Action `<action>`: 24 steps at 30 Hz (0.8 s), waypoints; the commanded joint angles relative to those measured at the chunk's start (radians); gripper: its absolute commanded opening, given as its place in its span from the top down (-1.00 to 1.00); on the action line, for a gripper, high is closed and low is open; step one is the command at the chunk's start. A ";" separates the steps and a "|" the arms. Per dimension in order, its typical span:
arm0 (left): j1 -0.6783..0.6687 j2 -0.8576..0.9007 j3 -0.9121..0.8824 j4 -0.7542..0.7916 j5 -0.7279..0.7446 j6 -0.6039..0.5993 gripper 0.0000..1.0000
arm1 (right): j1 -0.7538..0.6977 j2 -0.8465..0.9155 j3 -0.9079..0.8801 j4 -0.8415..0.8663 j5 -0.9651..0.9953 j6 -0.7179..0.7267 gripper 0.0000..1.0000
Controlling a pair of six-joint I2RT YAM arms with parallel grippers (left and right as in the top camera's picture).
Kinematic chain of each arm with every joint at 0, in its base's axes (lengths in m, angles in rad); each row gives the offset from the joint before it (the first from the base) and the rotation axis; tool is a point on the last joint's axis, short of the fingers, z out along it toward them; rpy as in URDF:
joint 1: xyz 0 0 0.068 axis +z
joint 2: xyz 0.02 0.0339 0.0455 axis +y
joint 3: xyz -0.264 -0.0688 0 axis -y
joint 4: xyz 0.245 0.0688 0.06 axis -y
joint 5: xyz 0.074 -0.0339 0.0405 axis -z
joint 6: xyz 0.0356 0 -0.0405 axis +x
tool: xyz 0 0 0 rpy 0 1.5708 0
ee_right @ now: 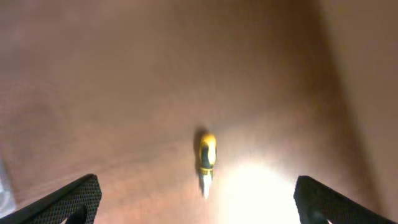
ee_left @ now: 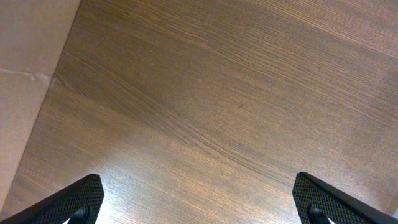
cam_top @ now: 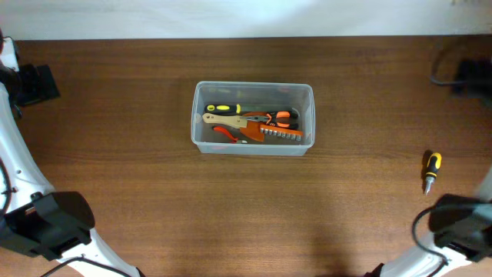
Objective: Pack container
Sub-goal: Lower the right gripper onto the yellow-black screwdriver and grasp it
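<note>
The clear plastic container (cam_top: 253, 118) stands at the middle of the table and holds several hand tools with yellow, orange and wooden handles. A short yellow-and-black screwdriver (cam_top: 432, 171) lies on the table at the right, outside the container. It also shows in the right wrist view (ee_right: 206, 155), blurred, ahead of my right gripper (ee_right: 198, 202), which is open and empty. My left gripper (ee_left: 198, 202) is open and empty over bare wood at the back left. The gripper fingers show at the edges of the overhead view.
The arm bases sit at the front left (cam_top: 46, 223) and front right (cam_top: 461, 223). My right gripper and its black cable are at the back right, and my left gripper (cam_top: 34, 83) at the back left. The table's left edge (ee_left: 43, 93) shows in the left wrist view.
</note>
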 commanded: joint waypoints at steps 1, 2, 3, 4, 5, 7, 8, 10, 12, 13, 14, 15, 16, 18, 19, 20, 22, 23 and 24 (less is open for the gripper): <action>0.003 -0.024 0.017 -0.001 0.007 -0.010 -0.99 | -0.088 0.023 -0.185 0.015 -0.116 0.043 -0.93; 0.003 -0.024 0.017 -0.001 0.007 -0.010 -0.99 | -0.102 0.026 -0.237 0.030 -0.119 0.044 -0.89; 0.003 -0.024 0.017 -0.001 0.007 -0.010 -0.99 | -0.118 0.032 -0.311 0.056 -0.118 0.058 -0.88; 0.003 -0.024 0.017 -0.001 0.007 -0.010 -0.99 | -0.127 0.037 -0.360 0.075 -0.119 0.058 -0.85; 0.003 -0.024 0.017 -0.001 0.007 -0.010 -0.99 | -0.134 0.039 -0.426 0.108 -0.118 0.057 -0.79; 0.003 -0.024 0.017 -0.001 0.007 -0.010 -0.99 | -0.140 0.040 -0.530 0.180 -0.117 0.055 -0.77; 0.003 -0.024 0.017 -0.001 0.007 -0.010 -0.99 | -0.140 0.040 -0.579 0.220 -0.118 0.048 -0.77; 0.003 -0.024 0.017 -0.001 0.007 -0.010 -0.99 | -0.135 0.040 -0.653 0.288 -0.117 0.023 -0.78; 0.003 -0.024 0.017 -0.001 0.007 -0.010 -0.98 | -0.132 0.040 -0.703 0.337 -0.116 -0.002 -0.78; 0.003 -0.024 0.017 -0.001 0.007 -0.010 -0.99 | -0.132 0.040 -0.733 0.368 -0.093 -0.003 -0.78; 0.003 -0.024 0.017 -0.001 0.007 -0.010 -0.99 | -0.131 0.040 -0.759 0.397 -0.072 -0.003 -0.78; 0.003 -0.024 0.017 -0.001 0.007 -0.010 -0.99 | -0.131 0.040 -0.784 0.425 -0.053 -0.003 -0.78; 0.003 -0.024 0.017 -0.001 0.007 -0.010 -0.99 | -0.131 0.040 -0.807 0.452 -0.030 -0.003 -0.78; 0.003 -0.024 0.017 -0.001 0.007 -0.010 -0.99 | -0.132 0.040 -0.852 0.510 0.002 -0.003 -0.78; 0.003 -0.024 0.017 -0.001 0.007 -0.010 -0.99 | -0.132 0.040 -0.867 0.532 0.007 -0.003 -0.77; 0.003 -0.024 0.017 -0.001 0.007 -0.010 -0.99 | -0.132 0.040 -0.879 0.555 0.006 -0.003 -0.73; 0.003 -0.024 0.017 -0.001 0.007 -0.010 -0.99 | -0.131 0.040 -0.894 0.592 0.002 -0.003 -0.63; 0.003 -0.024 0.017 -0.001 0.007 -0.010 -0.99 | -0.130 0.040 -0.898 0.603 -0.003 -0.003 -0.54; 0.003 -0.024 0.017 -0.001 0.007 -0.010 -0.99 | -0.130 0.040 -0.902 0.614 -0.014 -0.003 -0.43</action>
